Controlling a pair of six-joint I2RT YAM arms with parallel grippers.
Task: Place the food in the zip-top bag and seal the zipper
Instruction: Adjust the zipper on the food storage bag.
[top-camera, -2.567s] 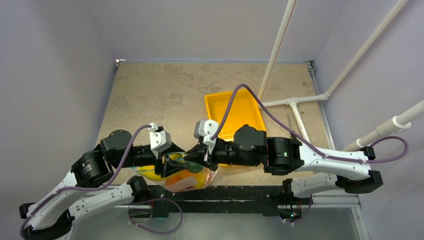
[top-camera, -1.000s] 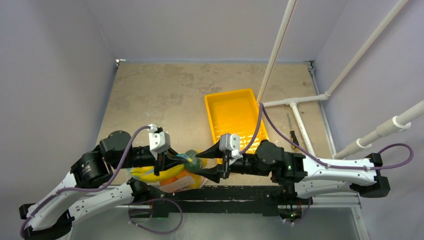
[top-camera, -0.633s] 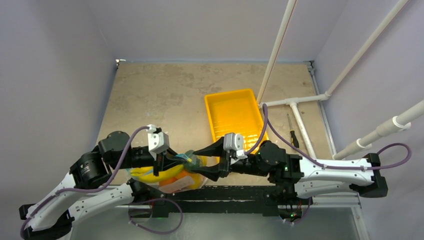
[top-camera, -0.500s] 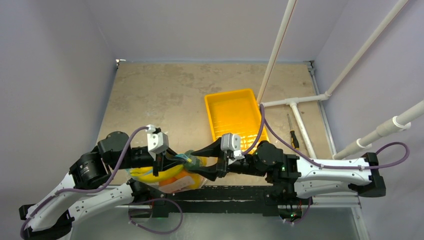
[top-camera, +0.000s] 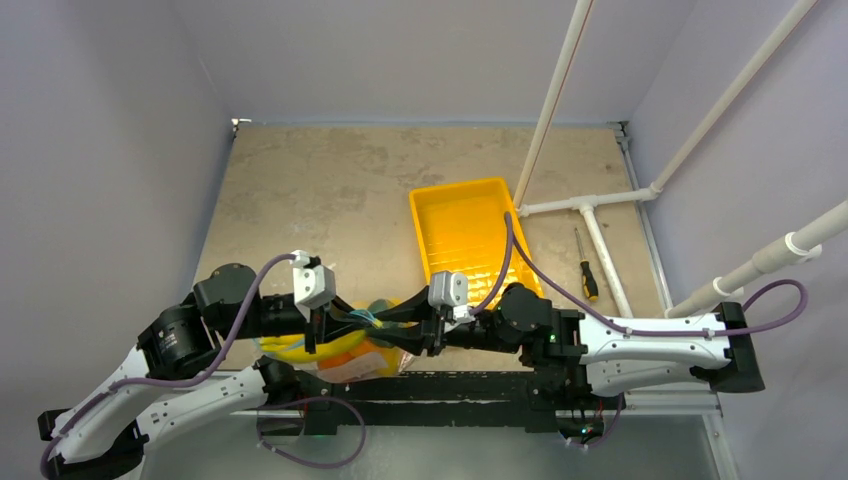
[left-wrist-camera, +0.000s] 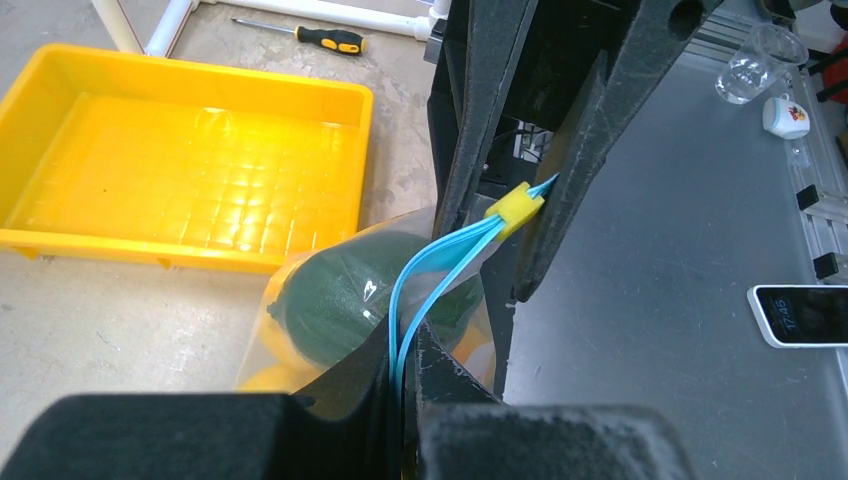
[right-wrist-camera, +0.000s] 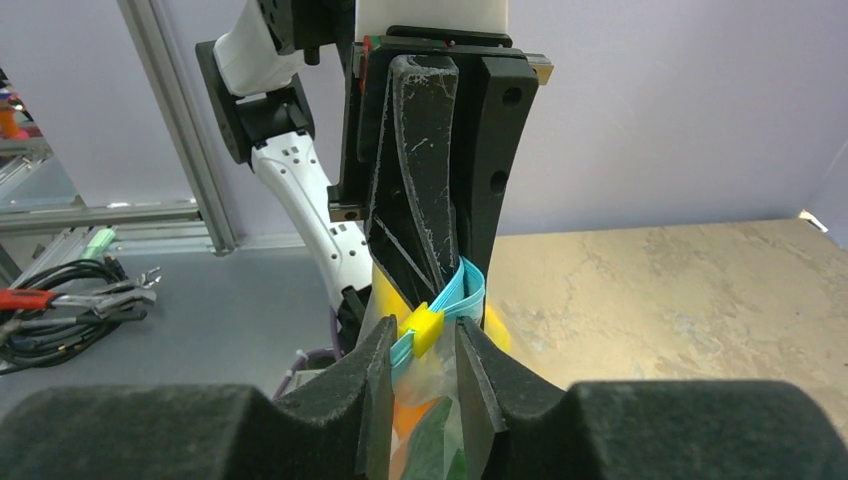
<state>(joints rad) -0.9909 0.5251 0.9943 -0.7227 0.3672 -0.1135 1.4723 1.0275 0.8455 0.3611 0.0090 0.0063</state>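
— Left gripper (left-wrist-camera: 403, 345) is clamped on the zipper (left-wrist-camera: 440, 255), right? Going by its own wrist cam, bottom middle of the frame.

— Yep, jaws fully together with both teal-blue tracks pinched between them. From there the 2 tracks run up and right, bowing slightly apart, to a little yellow slider (left-wrist-camera: 517, 203).

— And the right gripper (right-wrist-camera: 423, 328)?

— Narrow, but not closed. 1 finger sits on each side of the slider. Dead centre of the right wrist cam you can see a sliver of gap on both sides. Can't tell if either finger actually touches it.

— Where's the zip-top bag (left-wrist-camera: 265, 345) itself?

— Low centre of the overhead frame, strung between the 2 grippers at the near edge of the table (top-camera: 320, 190). Mouth on top, body sagging below the zipper.

— Is the food (top-camera: 290, 347) in it?

— Inside, yeah. A dark green fruit (left-wrist-camera: 330, 300) sits just under the zipper, with yellow and orange pieces showing lower down through the plastic.

— What's around it?

— Yellow tray (top-camera: 462, 225) just above and right of the bag in the overhead. A screwdriver (top-camera: 585, 270) lies right of the tray, beside some white pipes (top-camera: 590, 205) toward the right edge. The left wrist cam also catches a phone (left-wrist-camera: 805, 315) at the right edge and a clear cup (left-wrist-camera: 750, 70) in the upper right corner. Both are on a grey metal surface (left-wrist-camera: 650, 300).
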